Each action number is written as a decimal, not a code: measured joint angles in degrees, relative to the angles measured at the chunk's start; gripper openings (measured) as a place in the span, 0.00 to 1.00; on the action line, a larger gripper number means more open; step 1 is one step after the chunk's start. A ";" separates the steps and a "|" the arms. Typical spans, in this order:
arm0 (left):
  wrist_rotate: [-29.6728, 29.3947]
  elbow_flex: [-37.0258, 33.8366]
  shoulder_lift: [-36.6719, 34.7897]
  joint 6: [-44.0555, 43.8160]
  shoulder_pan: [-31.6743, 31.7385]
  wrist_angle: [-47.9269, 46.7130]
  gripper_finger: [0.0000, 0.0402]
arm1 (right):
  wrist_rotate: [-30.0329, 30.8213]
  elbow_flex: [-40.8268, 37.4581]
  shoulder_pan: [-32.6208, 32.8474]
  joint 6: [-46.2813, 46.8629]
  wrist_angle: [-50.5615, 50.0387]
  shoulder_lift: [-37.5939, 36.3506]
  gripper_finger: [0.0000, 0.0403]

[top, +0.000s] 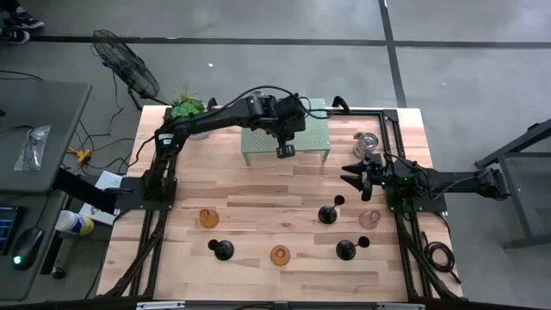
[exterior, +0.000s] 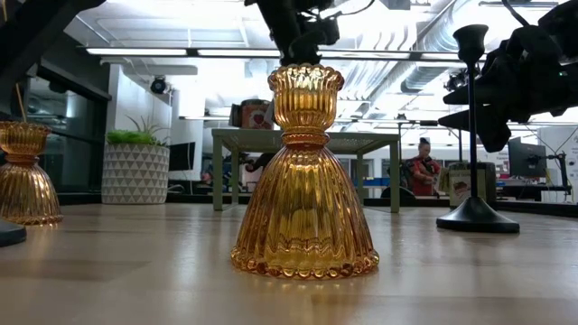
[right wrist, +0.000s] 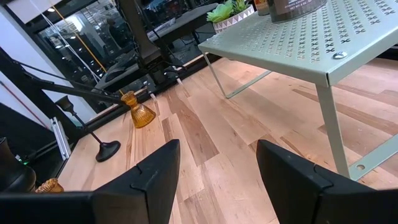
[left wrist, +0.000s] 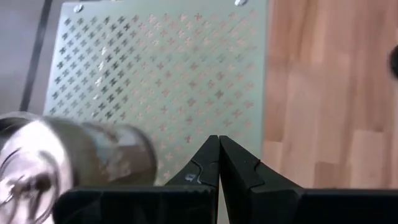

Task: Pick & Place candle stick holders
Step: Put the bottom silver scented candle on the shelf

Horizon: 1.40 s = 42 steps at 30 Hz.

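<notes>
Workshop surroundings — floor, furniture, ceiling.

Grey concrete floor (top: 258,60) crossed by dark seam lines; black floor fan (top: 126,65) near the wooden table's (top: 275,202) far left corner. Grey side desk (top: 34,138) to the left, carrying a computer mouse (top: 27,245). Overhead — long fluorescent strip lights (exterior: 181,51) and exposed ducting (exterior: 433,45). Glass partition (right wrist: 81,31) with dark frames. Person in red (exterior: 422,171) seated far back beside a monitor (exterior: 526,161).
</notes>
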 joint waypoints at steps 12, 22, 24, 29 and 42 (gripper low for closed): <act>-8.31 -0.04 0.00 -0.41 1.98 -1.84 0.00 | 0.02 -0.01 0.01 0.02 0.00 0.00 0.51; -12.91 -0.02 0.42 -0.75 3.32 -0.48 0.00 | 0.00 0.01 -0.01 0.02 0.00 0.00 0.51; -13.11 -0.04 0.65 -1.36 3.40 -0.61 0.00 | 0.02 0.01 0.00 0.01 0.00 0.00 0.51; -14.28 -0.04 0.97 -1.56 3.87 -0.13 0.00 | 0.00 0.00 0.01 0.01 0.00 0.00 0.51; -16.22 -0.04 1.16 -2.21 5.31 0.39 0.00 | 0.00 0.01 0.00 0.02 0.00 0.00 0.51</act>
